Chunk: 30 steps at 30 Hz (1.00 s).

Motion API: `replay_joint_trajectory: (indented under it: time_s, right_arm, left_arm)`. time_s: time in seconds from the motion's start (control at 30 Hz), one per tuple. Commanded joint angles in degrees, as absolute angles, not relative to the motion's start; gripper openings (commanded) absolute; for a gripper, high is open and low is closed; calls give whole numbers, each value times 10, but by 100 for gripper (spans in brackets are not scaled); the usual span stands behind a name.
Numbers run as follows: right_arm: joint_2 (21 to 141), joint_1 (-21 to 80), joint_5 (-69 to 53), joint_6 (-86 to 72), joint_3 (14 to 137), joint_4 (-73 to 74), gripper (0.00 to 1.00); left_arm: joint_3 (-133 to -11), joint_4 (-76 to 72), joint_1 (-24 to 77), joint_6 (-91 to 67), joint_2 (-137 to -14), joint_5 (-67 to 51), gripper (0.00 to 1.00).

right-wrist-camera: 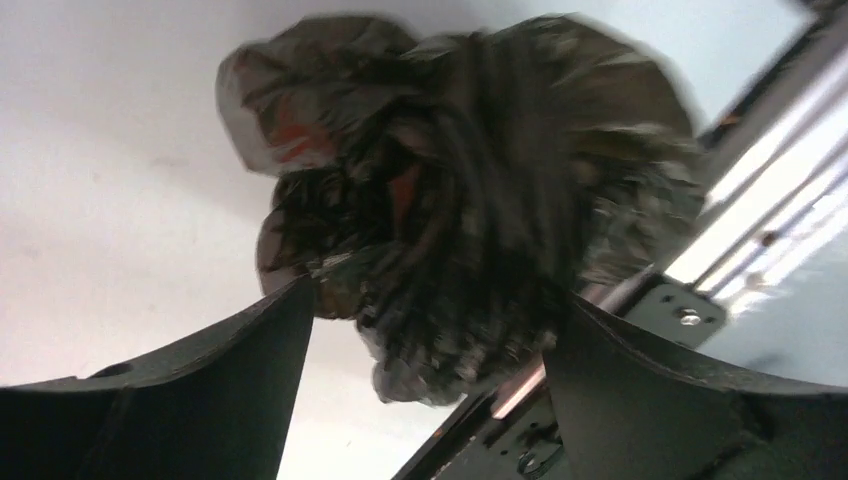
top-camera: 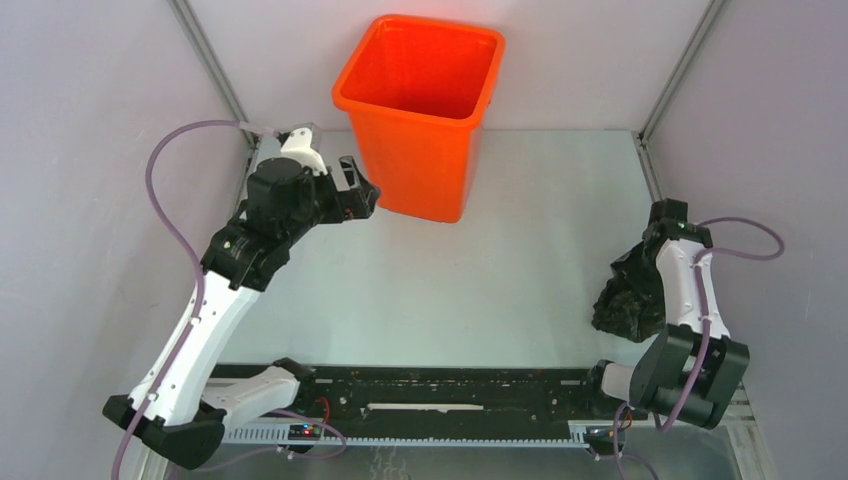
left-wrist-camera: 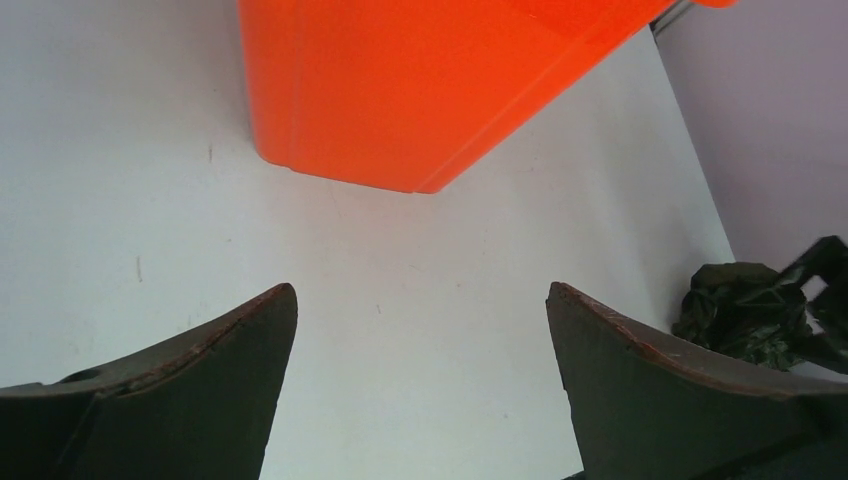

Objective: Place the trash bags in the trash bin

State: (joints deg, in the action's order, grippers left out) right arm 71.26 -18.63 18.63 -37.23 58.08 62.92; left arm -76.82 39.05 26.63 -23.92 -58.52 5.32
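**A:** Fingers (right-wrist-camera: 200, 400) on the right gripper (right-wrist-camera: 430, 320) are spread wide, one on each side of the trash bag (right-wrist-camera: 470, 180), which is scrunched into a black wad between them. The wrist picture is smeary, so I can't tell if the tips touch the film. Doesn't look pinched to me.

**B:** And the left gripper (left-wrist-camera: 420, 330)?

**A:** Wide too, nothing in it. From above it hovers around 11 o'clock, just beside the left wall of the trash bin (top-camera: 425, 110), pointing at bare table (top-camera: 480, 290).

**B:** Where's everything sitting?

**A:** Bag's at about 4 o'clock, by the table's right edge. Bin stands upright at 12 o'clock along the back, well apart from the bag, and I can't see anything inside it.

**B:** So which step?

**A:** The grab, I'd say, right at the start. Next it needs a firm squeeze on the wad, a lift clear of the table, then a carry toward 12 o'clock and over the rim. That film looks slippery and might unfurl and drag.

**B:** Counts?

**A:** One bag, one bin, two grippers.
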Motion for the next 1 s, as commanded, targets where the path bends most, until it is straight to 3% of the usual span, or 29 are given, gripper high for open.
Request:
replay_joint_trajectory:
  time_s: [0.0, 0.1, 0.23, 0.37, 0.4, 0.6, 0.73, 0.8, 0.87, 0.9, 0.97]
  right_arm:
    - [737, -178, 19, -357, 551, 553, 87]
    - [761, -125, -35, -357, 544, 539, 77]
    - [777, -44, -140, -337, 544, 500, 52]
    - [807, 25, -313, -319, 545, 443, 3]
    - [811, 46, -340, -318, 547, 427, 0]
    - [785, 167, -457, -323, 599, 337, 0]
    - [740, 203, -616, -421, 609, 170, 0]
    - [727, 196, -630, -444, 609, 129, 0]
    - [727, 173, -578, -402, 607, 200, 0]
    - [738, 162, -528, -363, 602, 255, 6]
    - [787, 145, -412, -297, 587, 370, 31]
  left_arm:
    - [-768, 347, 270, -240, -597, 21, 100]
    - [-769, 335, 270, -247, -606, 11, 100]
    - [-766, 330, 270, -259, -605, 5, 100]
    - [-750, 328, 270, -282, -589, 4, 100]
    - [-745, 329, 270, -291, -585, 4, 100]
    - [-701, 331, 270, -358, -546, -30, 100]
    - [-668, 332, 270, -399, -510, -28, 100]
    - [-647, 333, 270, -419, -492, -23, 100]
    - [-632, 336, 270, -436, -482, -23, 100]
    - [-625, 338, 270, -444, -482, -27, 100]
    - [-610, 340, 270, -457, -491, -38, 100]
